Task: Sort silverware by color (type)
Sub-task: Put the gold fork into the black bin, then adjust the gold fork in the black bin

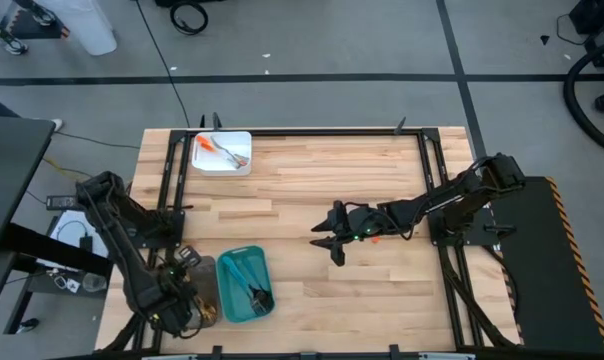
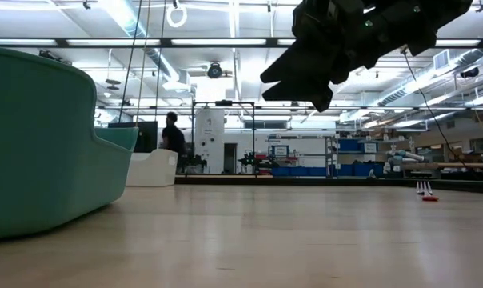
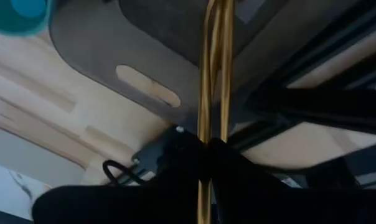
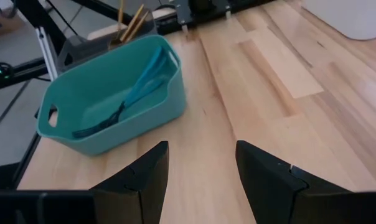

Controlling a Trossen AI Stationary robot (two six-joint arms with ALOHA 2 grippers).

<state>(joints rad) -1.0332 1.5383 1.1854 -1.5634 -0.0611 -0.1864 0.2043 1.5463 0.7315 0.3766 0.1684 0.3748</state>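
- Presently, the left gripper (image 1: 204, 312) sits at the near left corner of the tabletop (image 1: 312, 200), over a grey tray (image 1: 200, 275) that lies just beside the teal tray (image 1: 244, 285).
- Its jaws are pressed almost together on slim gold silverware (image 3: 214, 93); the left wrist view shows the gold stems running straight out from between the dark fingers, over the grey tray's wall and handle slot.
- In the right wrist view, gold handles (image 4: 131, 25) stand up just behind the teal tray's far rim.
- The right gripper (image 1: 334, 246) hangs above the middle of the tabletop, arm stretched in from the right side. Its jaws are partly open and hold nothing; the right wrist view shows bare wood between the two fingers (image 4: 147, 171).
- In the low view the right gripper shows at the upper edge, well clear of the tabletop surface.
- The teal tray holds teal-blue silverware (image 4: 141, 84) lying lengthwise along its floor, together with a dark piece (image 1: 260, 296) at its near end.
- A white tray (image 1: 223, 153) stands at the far left of the tabletop and contains orange silverware (image 1: 208, 146) plus a lighter piece whose colour cannot be told.
- An orange item (image 1: 375, 238) lies on the tabletop beside the right arm; in the low view it shows far off to the right, type not discernible.
- A person (image 2: 174, 134) stands in the room beyond the tabletop, well away from the arms.
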